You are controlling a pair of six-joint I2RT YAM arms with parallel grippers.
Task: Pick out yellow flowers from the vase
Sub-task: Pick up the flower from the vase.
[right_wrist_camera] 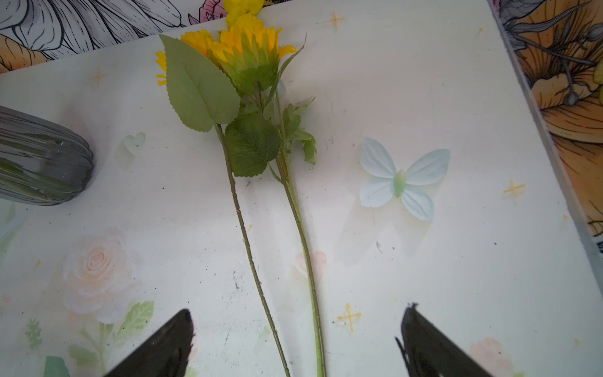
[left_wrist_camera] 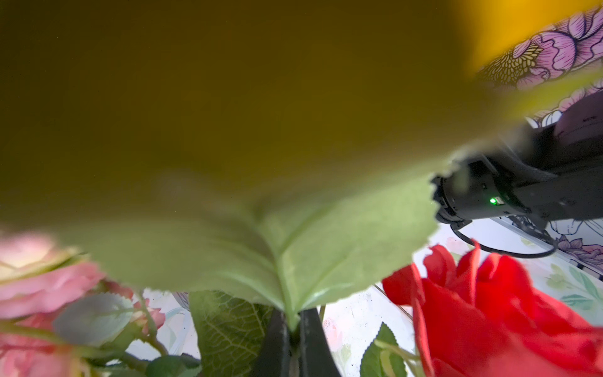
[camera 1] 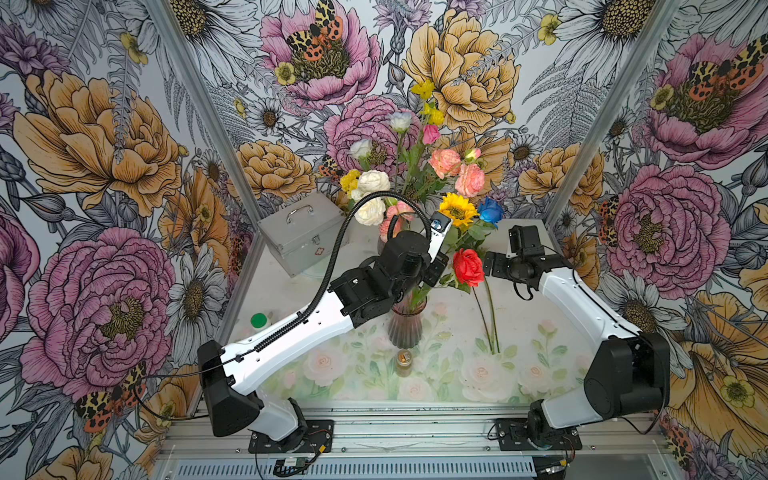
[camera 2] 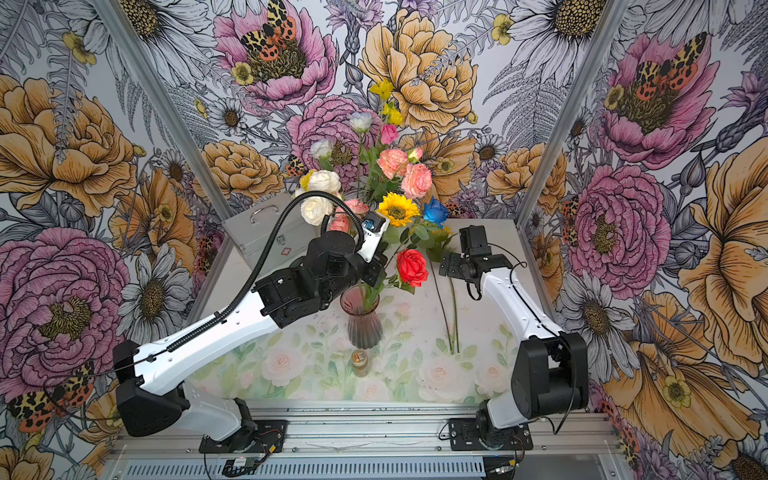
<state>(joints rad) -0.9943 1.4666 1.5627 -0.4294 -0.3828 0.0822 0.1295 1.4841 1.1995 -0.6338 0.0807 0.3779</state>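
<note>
A dark ribbed glass vase (camera 1: 406,328) (camera 2: 365,324) holds a mixed bouquet. In it stand yellow flowers: a sunflower (camera 1: 457,210) (camera 2: 397,209), a tall yellow spray (camera 1: 424,89) and a small yellow cluster (camera 1: 350,179). My left gripper (left_wrist_camera: 293,329) (camera 1: 435,272) is shut on a green leafy stem just below the sunflower head, above the vase mouth. Two yellow flowers (right_wrist_camera: 248,42) lie flat on the table to the right, stems (camera 1: 490,320) side by side. My right gripper (right_wrist_camera: 298,329) (camera 1: 494,264) hovers open over those stems, touching neither.
A red rose (camera 1: 467,267) and a blue rose (camera 1: 490,210) lean between the two grippers. White and pink roses crowd the bouquet's left. A silver metal case (camera 1: 303,237) sits back left, a green-capped bottle (camera 1: 259,321) left, a small jar (camera 1: 403,359) before the vase.
</note>
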